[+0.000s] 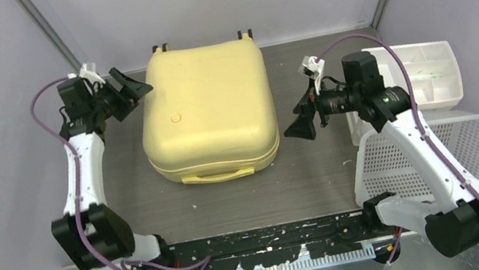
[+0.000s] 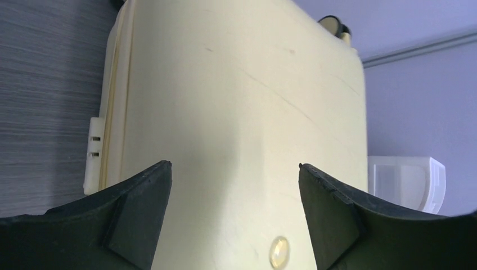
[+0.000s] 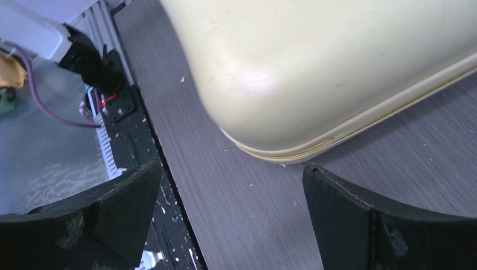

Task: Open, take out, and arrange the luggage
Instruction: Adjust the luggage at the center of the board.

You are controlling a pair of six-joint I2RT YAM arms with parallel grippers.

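The luggage [image 1: 206, 111], a pale yellow hard-shell case, lies flat and closed in the middle of the table, wheels at the far edge and handle toward the arms. My left gripper [image 1: 132, 88] hovers open by its far left corner, fingers pointing at the shell. In the left wrist view the luggage [image 2: 236, 101] fills the frame between the spread fingers of that gripper [image 2: 235, 169], which hold nothing. My right gripper [image 1: 301, 124] stands open just right of the case's near right corner. The right wrist view shows that rounded corner [image 3: 315, 73] ahead of the empty gripper [image 3: 232, 169].
A white perforated basket [image 1: 433, 153] and a white drawer bin [image 1: 426, 72] sit at the right edge, behind the right arm. Grey walls close in on the left and right. A black rail [image 1: 255, 240] runs along the near table edge.
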